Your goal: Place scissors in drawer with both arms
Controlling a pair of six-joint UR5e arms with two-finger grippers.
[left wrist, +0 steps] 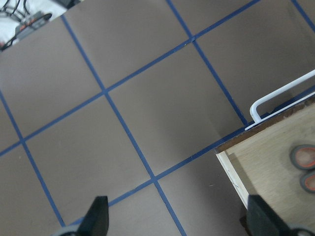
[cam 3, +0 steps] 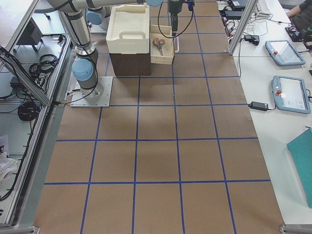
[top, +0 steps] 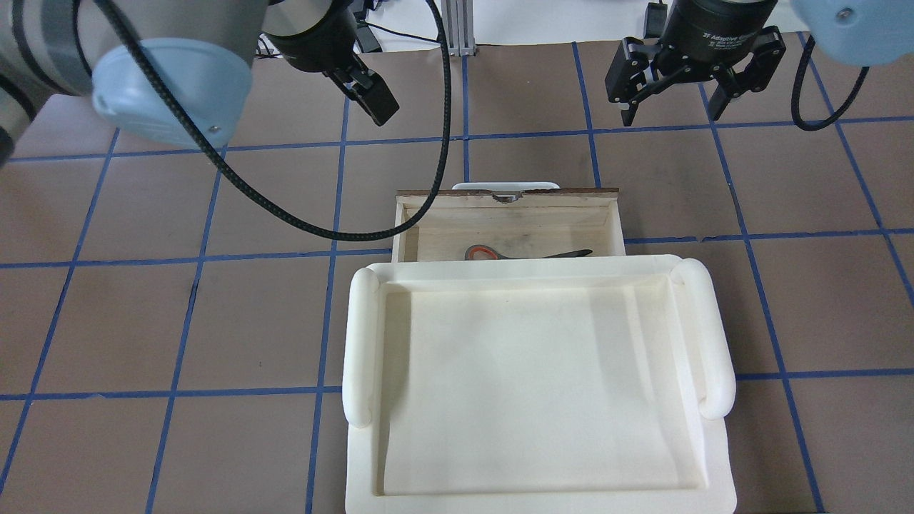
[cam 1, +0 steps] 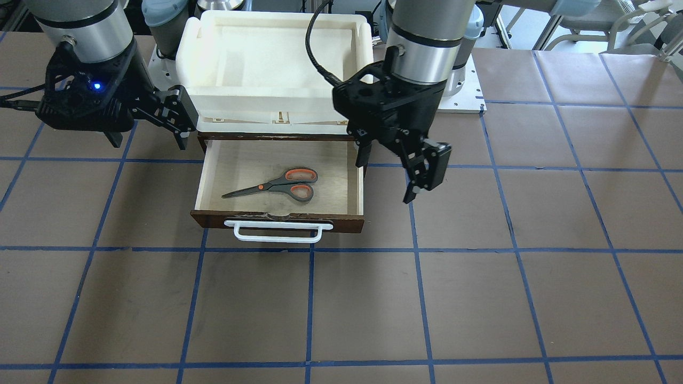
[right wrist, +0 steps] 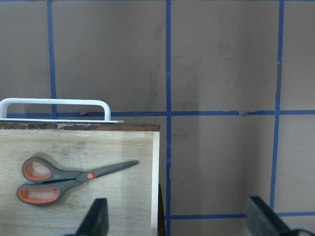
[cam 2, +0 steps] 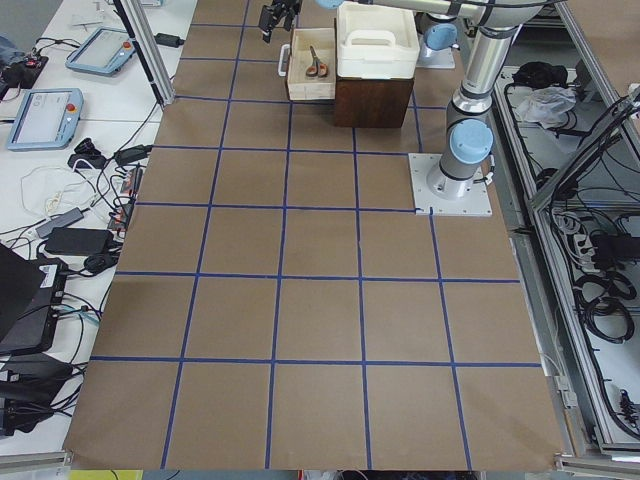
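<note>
The scissors (cam 1: 277, 185) lie flat inside the open drawer (cam 1: 277, 221), handles toward the robot's left; they also show in the right wrist view (right wrist: 69, 178) and partly in the overhead view (top: 514, 253). The drawer has a white bar handle (cam 1: 277, 232) and is pulled out from under the white tray. My left gripper (cam 1: 424, 178) hangs open and empty above the table beside the drawer's left side; in the left wrist view (left wrist: 179, 221) its fingers are spread wide. My right gripper (cam 1: 147, 136) is open and empty beside the drawer's right side, and shows in the overhead view (top: 671, 114).
A white foam-like tray (top: 535, 385) sits on the dark cabinet (cam 2: 372, 100) above the drawer. The table is brown paper with blue tape grid lines. A black cable (top: 285, 207) loops from the left arm. The arm base plates stand behind the cabinet.
</note>
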